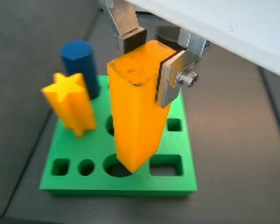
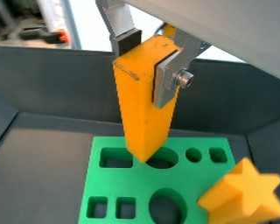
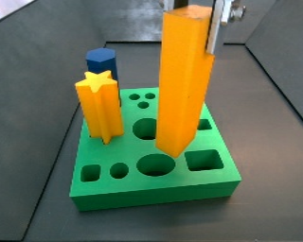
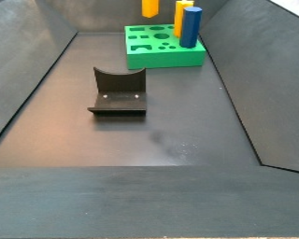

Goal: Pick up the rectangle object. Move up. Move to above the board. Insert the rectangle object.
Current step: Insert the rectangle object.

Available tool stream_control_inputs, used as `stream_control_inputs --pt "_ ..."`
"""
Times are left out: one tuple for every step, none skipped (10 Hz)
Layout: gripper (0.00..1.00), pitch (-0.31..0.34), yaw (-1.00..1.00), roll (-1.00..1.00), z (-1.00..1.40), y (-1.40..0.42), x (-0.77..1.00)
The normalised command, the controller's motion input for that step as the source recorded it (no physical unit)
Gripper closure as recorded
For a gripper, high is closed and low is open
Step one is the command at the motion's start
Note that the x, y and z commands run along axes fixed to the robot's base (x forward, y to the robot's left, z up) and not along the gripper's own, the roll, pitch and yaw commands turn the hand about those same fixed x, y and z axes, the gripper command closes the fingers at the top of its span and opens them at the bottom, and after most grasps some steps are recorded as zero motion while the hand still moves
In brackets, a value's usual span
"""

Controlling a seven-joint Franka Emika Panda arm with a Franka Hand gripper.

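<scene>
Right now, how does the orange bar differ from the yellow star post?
The orange bar is taller and square-sided; the yellow star post is shorter and star-shaped. The bar hangs in the gripper, jaws shut on it, tip over the green board; the post stands in the board. Both are upright.

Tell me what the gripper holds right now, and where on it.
The gripper holds the tall orange rectangle bar near its upper end, silver fingers clamping opposite faces above the green board.

wrist views close; board [image 4: 163, 47] near.
</scene>
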Motion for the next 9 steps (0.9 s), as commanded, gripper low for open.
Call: stream_control_inputs --pt "1.0 -0.007 0.0 0.0 0.0 0.0 -0.01" --pt "1.0 -0.061 -0.47 0.0 -0.06 -0.49 0.31" --pt "1.0 0.0 -0.92 0.0 0.0 -0.29 0.04" --pt "1.0 0.0 -0.93 0.0 0.0 -0.28 0.05" --pt "1.0 0.0 -0.93 0.0 0.0 -0.28 0.05" --pt "1.0 0.0 -0.93 0.0 0.0 -0.27 0.05" --pt "1.0 0.0 -0.78 0.01 0.14 -0.11 0.22" --pt "1.0 -0.026 0.0 0.0 0.0 -0.02 0.0" --pt "1.0 -0.02 -0.37 -0.01 0.0 -0.13 0.28"
